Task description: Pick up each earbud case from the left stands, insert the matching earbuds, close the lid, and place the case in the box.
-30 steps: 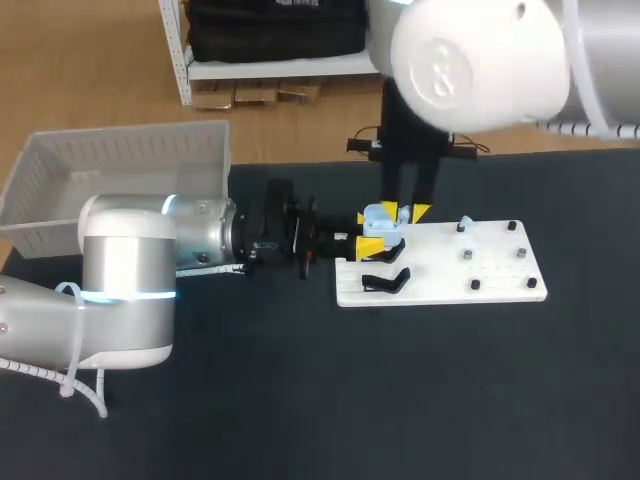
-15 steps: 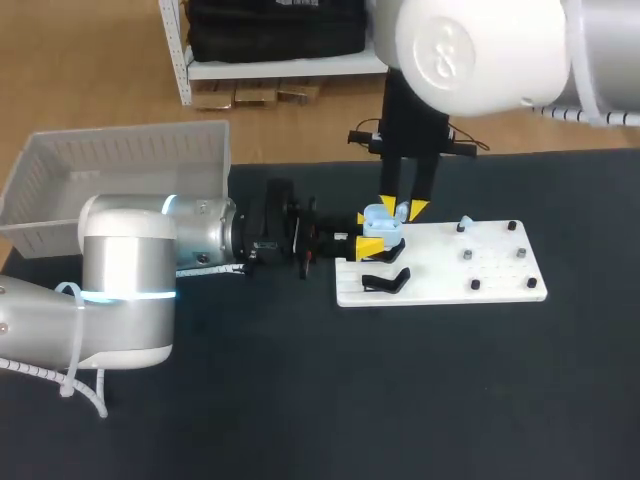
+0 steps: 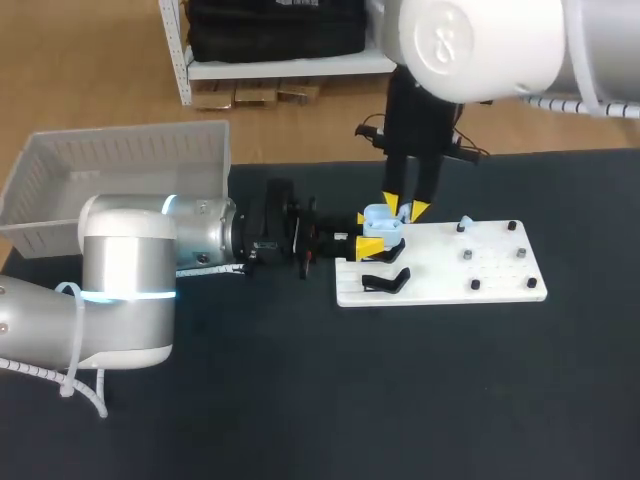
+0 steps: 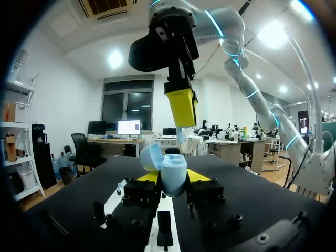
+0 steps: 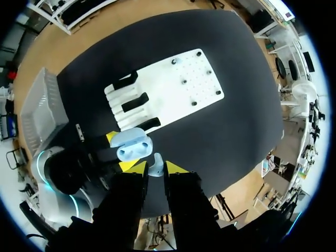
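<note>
Right wrist view gives the relation that matters: the right hand (image 5: 156, 169) has its yellow tips clamped on a small pale blue earbud (image 5: 155, 160), and the earbud case (image 5: 130, 146) lies just ahead of those tips, offset a little toward one finger rather than square under them. The case is off its stand, with its lid open, and the left hand (image 4: 172, 177) is closed on its body from two sides, low over the table (image 3: 300, 400). In the left wrist view the right hand hangs from above, the earbud's end pointing down at the open case and near it, apart rather than touching. From the head view the right hand's tips sit just past the case on its far side, near the edge of the white board (image 3: 500, 275), so the earbud is the nearer of the two hands' loads to the case's opening. I judge the coming move to be a short shift back over the case and a straight descent into one well; the earbud's stem seems to run along the fingers, so it should enter end first. The box (image 3: 120, 165) waits well apart, beside the left arm
</note>
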`<state>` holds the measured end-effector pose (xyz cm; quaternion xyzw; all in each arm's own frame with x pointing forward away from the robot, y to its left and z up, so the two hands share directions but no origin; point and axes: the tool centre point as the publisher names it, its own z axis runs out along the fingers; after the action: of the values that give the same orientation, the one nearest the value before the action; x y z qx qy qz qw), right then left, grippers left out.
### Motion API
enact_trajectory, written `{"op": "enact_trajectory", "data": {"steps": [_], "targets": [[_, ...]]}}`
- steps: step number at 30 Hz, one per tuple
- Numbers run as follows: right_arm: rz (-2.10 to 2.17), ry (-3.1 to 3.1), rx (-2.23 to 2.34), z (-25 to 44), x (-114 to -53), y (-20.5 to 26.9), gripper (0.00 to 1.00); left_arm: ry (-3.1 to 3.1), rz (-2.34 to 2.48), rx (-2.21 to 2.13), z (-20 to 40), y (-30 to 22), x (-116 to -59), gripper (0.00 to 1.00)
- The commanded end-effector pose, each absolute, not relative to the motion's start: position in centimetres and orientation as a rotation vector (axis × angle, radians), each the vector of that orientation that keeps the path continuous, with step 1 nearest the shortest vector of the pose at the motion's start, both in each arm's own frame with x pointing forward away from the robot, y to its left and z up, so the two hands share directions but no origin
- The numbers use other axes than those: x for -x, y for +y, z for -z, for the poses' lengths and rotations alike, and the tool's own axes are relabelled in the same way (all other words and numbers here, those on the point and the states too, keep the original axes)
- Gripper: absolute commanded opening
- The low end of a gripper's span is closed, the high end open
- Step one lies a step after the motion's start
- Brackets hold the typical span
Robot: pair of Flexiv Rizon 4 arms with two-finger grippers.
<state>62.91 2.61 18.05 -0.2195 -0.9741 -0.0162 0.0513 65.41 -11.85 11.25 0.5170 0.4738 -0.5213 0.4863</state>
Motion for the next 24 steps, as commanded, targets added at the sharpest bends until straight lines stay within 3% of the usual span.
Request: {"op": "enact_trajectory", "data": {"steps": [1,24], "targets": [[-0.013,-2.944,0.706,-17.91,-63.8,3.44,0.0,1.152,1.263,-1.253,-11.15,-11.89,-65.31,0.0],[0.042,-2.893,0.825,-17.89,-64.49,4.15,0.0,1.152,1.263,-1.253,-11.15,-11.89,-65.31,0.0]]}}
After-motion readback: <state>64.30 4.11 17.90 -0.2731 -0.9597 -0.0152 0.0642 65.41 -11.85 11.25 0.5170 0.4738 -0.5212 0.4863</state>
